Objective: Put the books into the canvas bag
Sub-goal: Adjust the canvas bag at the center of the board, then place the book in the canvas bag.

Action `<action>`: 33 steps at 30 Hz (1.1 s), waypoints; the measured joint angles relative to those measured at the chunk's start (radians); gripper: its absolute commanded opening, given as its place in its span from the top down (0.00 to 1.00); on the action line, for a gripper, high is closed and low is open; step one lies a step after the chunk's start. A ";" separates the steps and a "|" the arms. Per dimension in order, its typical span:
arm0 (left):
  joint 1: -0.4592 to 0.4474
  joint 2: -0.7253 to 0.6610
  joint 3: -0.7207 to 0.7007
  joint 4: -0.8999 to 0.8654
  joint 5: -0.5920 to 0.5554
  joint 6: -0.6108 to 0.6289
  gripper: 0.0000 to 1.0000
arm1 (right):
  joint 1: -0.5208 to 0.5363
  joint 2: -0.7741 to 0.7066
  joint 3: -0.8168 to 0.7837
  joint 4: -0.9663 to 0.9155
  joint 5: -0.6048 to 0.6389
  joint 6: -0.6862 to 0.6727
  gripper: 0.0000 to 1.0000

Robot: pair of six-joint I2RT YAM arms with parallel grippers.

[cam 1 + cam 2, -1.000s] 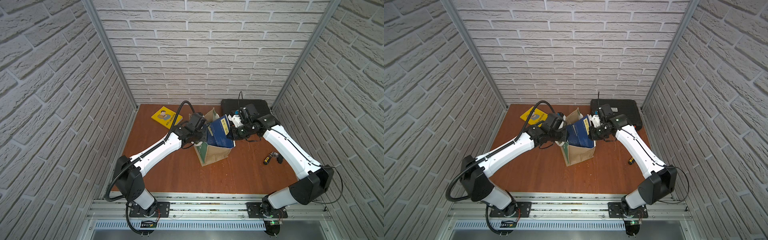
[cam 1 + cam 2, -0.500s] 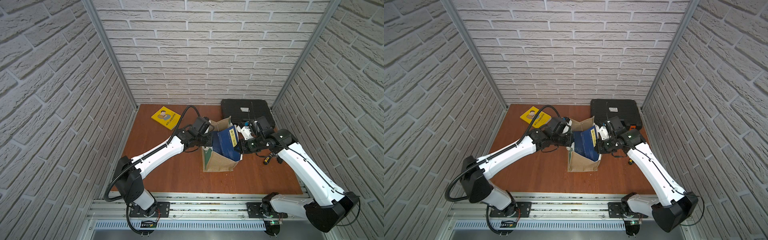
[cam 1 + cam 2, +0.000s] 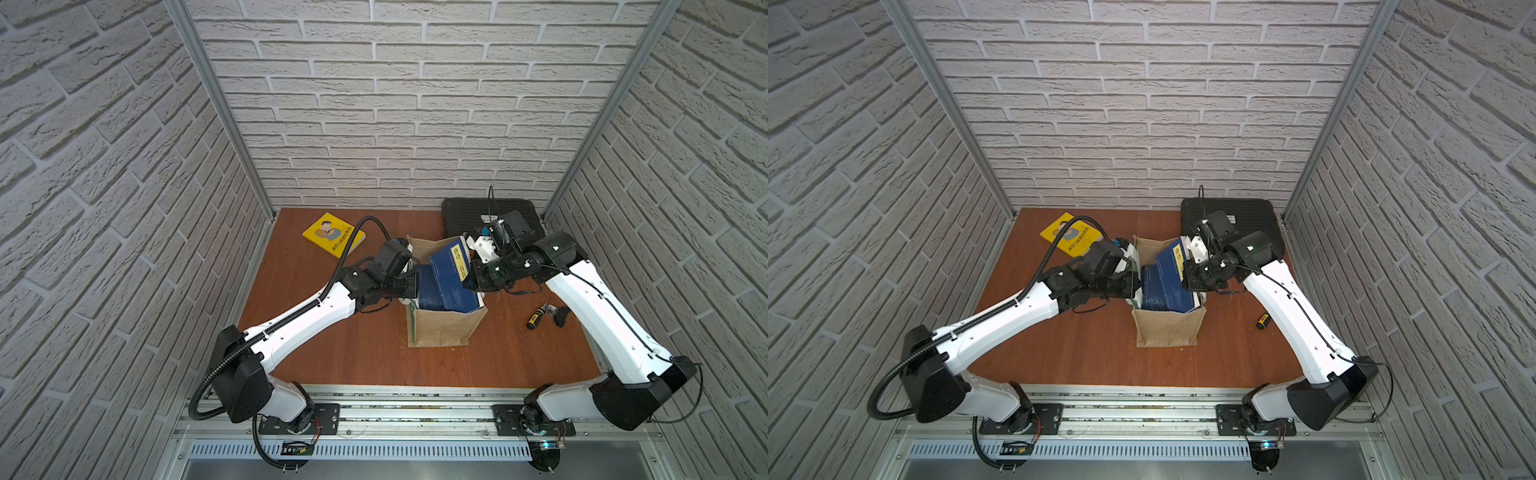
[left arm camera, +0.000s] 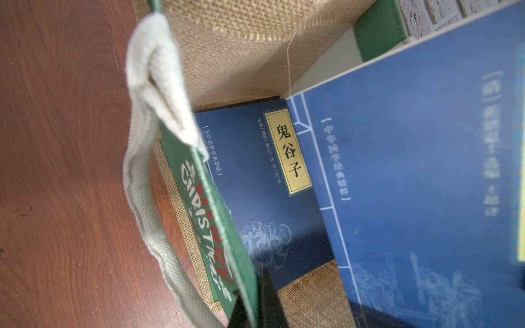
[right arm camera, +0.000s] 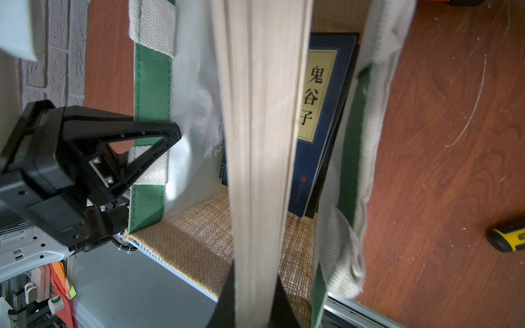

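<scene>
- The left hand (image 4: 252,306) is pressed shut on the top rim of the canvas bag (image 3: 440,328). The green panel with white and red lettering (image 4: 204,227) is pinched between its black fingers.
- In the right wrist view the same hand is seen at the bag's green band, beside the white strap handle (image 4: 147,113).
- The right hand (image 5: 252,309) is clamped on a navy book (image 3: 451,270). One black finger is set on each side of the book, whose pale page edges face the right wrist camera.
- In both top views the book is seen tilted. Its lower part is inside the bag's open mouth, and its top corner with the yellow title label (image 3: 1178,259) stands above the rim.
- A further navy book (image 4: 255,170) with a yellow label is already inside the bag, propped against one wall on the woven bottom.
- The bag stands upright near the middle of the worktop (image 3: 332,340), between the two arms.
- A yellow book with a cartoon cover (image 3: 333,235) lies flat near the far left corner, well apart from the bag.
- A black case (image 3: 1246,212) lies at the far right, behind the right arm.
- A small yellow-and-black tool (image 3: 536,318) lies on the worktop to the right of the bag, apart from it.
</scene>
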 measured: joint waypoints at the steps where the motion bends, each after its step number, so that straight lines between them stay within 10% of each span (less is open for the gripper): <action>1: 0.000 -0.008 -0.011 0.007 0.000 -0.002 1.00 | 0.011 0.017 0.000 0.008 0.001 0.009 0.94; 29: 0.040 -0.068 -0.132 0.152 0.050 -0.078 1.00 | 0.049 0.246 -0.134 0.308 0.068 0.166 0.94; 33: 0.040 -0.068 -0.132 0.151 0.050 -0.075 0.98 | 0.032 0.253 -0.130 0.294 0.071 0.155 0.81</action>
